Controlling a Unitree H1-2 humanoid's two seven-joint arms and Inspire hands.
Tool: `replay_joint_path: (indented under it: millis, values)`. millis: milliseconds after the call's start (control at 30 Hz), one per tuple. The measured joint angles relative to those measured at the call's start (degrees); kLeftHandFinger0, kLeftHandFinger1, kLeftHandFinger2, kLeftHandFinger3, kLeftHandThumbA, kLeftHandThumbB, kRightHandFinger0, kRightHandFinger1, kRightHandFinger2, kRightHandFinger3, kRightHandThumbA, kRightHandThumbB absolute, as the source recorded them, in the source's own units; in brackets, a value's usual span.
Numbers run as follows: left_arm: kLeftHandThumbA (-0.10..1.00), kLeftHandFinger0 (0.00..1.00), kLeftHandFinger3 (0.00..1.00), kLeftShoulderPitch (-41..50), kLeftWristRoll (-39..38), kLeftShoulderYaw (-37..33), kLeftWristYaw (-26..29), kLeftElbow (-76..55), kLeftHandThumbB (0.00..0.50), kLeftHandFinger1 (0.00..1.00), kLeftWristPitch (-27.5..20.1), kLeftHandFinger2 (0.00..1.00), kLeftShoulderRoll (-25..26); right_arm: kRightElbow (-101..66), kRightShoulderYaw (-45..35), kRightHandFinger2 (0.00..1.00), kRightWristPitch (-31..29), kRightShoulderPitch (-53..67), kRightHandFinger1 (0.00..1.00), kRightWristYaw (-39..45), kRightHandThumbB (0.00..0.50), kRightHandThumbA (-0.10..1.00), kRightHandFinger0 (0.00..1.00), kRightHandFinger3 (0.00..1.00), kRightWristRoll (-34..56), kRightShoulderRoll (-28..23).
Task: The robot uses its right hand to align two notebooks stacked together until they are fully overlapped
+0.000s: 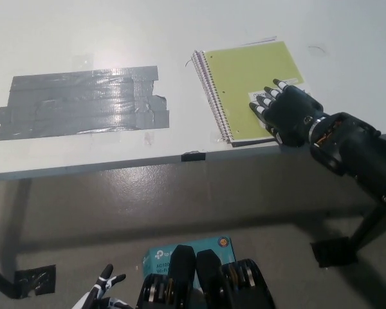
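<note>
Two spiral notebooks were stacked near the front edge of the white counter [180,38], toward its right side: a green-covered notebook [248,84] lay on top, and a purple notebook [197,64] beneath it was seen only as a thin margin along the spiral side and far edge. The black right robot hand [286,112] was laid flat on the near right corner of the green cover, fingers spread, nothing grasped. A patch of grey tape [83,103] was stuck toward the counter's left. The white left robot hand [103,293] was seen low, below the counter, fingers apart.
</note>
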Motion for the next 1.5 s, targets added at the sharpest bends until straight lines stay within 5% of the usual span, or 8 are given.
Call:
replay_joint_path:
  millis: [1500]
  values:
    - [1.00,0.37,0.90,-0.4,1.0,-1.6,0.0,-1.1,0.500,0.35,0.8,0.36,-0.2,-1.5,-3.9,1.00,3.8,0.3,1.00,4.7,0.500,1.00,1.00,1.00,-1.3,0.7]
